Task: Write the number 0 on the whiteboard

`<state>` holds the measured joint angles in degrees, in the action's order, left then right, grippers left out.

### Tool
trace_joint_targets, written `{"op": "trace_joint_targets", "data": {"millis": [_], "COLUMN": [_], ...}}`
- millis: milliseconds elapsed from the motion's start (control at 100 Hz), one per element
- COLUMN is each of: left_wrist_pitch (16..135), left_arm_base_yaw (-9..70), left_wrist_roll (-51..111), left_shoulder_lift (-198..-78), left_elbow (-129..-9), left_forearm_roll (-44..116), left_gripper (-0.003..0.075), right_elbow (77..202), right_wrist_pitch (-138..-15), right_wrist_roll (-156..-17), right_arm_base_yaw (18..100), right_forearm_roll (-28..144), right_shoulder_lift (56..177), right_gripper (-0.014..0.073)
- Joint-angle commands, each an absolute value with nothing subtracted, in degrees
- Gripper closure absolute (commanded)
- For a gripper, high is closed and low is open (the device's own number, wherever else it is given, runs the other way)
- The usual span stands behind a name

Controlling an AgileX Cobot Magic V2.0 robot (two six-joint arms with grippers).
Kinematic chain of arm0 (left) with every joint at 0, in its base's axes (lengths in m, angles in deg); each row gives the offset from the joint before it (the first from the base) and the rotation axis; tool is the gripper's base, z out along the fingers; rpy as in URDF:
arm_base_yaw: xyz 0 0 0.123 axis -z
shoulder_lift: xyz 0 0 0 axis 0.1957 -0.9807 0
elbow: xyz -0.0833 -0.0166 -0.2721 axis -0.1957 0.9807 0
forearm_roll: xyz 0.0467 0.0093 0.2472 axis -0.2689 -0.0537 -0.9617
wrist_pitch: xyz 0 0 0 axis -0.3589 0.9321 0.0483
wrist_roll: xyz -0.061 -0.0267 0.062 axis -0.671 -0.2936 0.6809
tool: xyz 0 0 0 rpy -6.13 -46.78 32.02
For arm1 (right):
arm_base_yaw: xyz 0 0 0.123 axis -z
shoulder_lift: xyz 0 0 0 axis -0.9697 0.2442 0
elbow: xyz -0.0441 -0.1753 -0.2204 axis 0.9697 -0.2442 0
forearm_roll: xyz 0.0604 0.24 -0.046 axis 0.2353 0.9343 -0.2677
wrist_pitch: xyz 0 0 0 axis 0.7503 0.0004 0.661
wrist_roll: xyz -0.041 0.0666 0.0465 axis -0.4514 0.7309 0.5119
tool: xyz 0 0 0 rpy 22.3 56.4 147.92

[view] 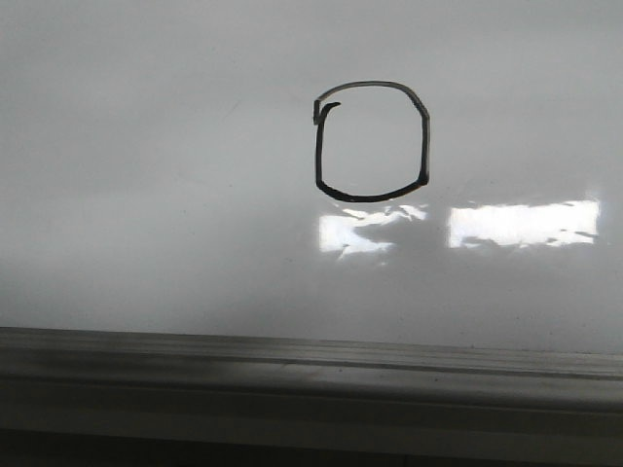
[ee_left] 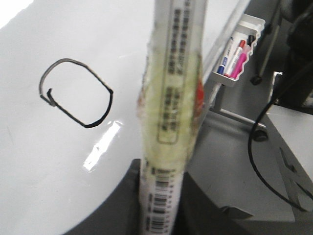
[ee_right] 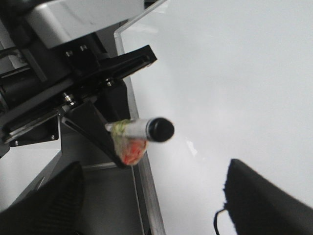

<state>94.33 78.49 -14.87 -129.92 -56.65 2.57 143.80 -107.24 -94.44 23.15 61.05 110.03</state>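
The number 0 (view: pixel 370 197) is a closed, boxy black loop with a small hook at its upper left, drawn on the glossy whiteboard (view: pixel 146 195). No gripper shows in the front view. In the left wrist view my left gripper (ee_left: pixel 161 183) is shut on a white marker (ee_left: pixel 173 98) wrapped in yellowish tape. The marker is held off the whiteboard (ee_left: pixel 49 161), to the side of the number 0 (ee_left: pixel 93 125). My right gripper (ee_right: pixel 154 196) is open and empty over the whiteboard (ee_right: pixel 234 73) edge. The marker's black end (ee_right: pixel 160 129) shows there.
A grey metal frame (view: pixel 311 375) runs along the board's near edge and also shows in the right wrist view (ee_right: pixel 146 196). Bright light glare (view: pixel 521 224) lies below the loop. A white tray with several markers (ee_left: pixel 239 54) hangs beside the board. A black cable (ee_left: pixel 255 147) loops nearby.
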Motion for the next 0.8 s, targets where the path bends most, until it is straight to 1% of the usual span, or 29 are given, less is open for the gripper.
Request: {"op": "trace_joint_targets", "data": {"millis": [0, 30, 60, 80, 130, 150, 160, 170, 230, 330, 440, 590, 680, 790], "left_wrist_pitch": [85.5, 84.8, 84.7, 84.7, 85.3, 85.5, 85.5, 85.7, 85.7, 85.0, 82.7, 74.5, 75.4, 75.7], "left_arm_base_yaw": [78.6, 78.6, 78.5, 78.1, 77.1, 76.6, 76.2, 75.9, 73.7, 70.1, 67.8, 67.8, 67.7, 67.3], "left_wrist_roll": [-26.4, -32.8, -38.5, -42.9, -52.3, -55.9, -56.9, -59.0, -65.5, -71.7, -71.8, -71.8, -71.8, -71.8], "left_shoulder_lift": [-129.6, -129.6, -129.7, -129.7, -129.7, -129.7, -129.7, -129.7, -129.7, -130.9, -133.1, -137.3, -140.6, -143.8], "left_elbow": [-55.6, -54.9, -54.2, -53.9, -53.2, -53.1, -53.1, -52.9, -52.8, -52.8, -52.8, -52.8, -52.8, -52.8], "left_forearm_roll": [-5.9, -9.8, -14.1, -17.3, -23.8, -26.3, -27.7, -28.3, -32.0, -31.4, -29.0, -27.4, -23.3, -23.2], "left_gripper": [0.074, 0.074, 0.074, 0.074, 0.074, 0.074, 0.074, 0.074, 0.074, 0.074, 0.0739, 0.074, 0.074, 0.074], "right_elbow": [144.0, 143.2, 142.3, 141.6, 139.5, 138.6, 138.3, 137.6, 134.9, 130.2, 126.2, 122.5, 121.7, 121.6], "right_wrist_pitch": [-107.3, -108.2, -109.1, -109.7, -110.4, -110.4, -110.3, -110.1, -108.8, -105.4, -100.3, -97.4, -97.3, -97.3], "right_wrist_roll": [-92.2, -91.3, -90.1, -89.5, -89.1, -89.1, -89.1, -89.1, -88.8, -87.8, -86.4, -84.7, -84.0, -84.0], "right_arm_base_yaw": [26.1, 27.0, 27.9, 28.2, 29.1, 29.1, 29.2, 29.2, 29.2, 29.2, 29.2, 29.2, 29.2, 29.2], "right_forearm_roll": [61.9, 61.9, 61.9, 61.9, 61.9, 61.9, 61.9, 61.9, 61.9, 61.9, 61.9, 61.9, 61.9, 61.9], "right_shoulder_lift": [106.0, 104.9, 103.8, 102.9, 100.8, 99.8, 99.1, 98.8, 95.9, 91.8, 87.9, 85.3, 85.3, 85.3], "right_gripper": [0.0217, 0.0281, 0.0375, 0.0414, 0.058, 0.062, 0.0659, 0.0673, 0.0659, 0.0659, 0.0659, 0.0659, 0.0659, 0.0659]}}
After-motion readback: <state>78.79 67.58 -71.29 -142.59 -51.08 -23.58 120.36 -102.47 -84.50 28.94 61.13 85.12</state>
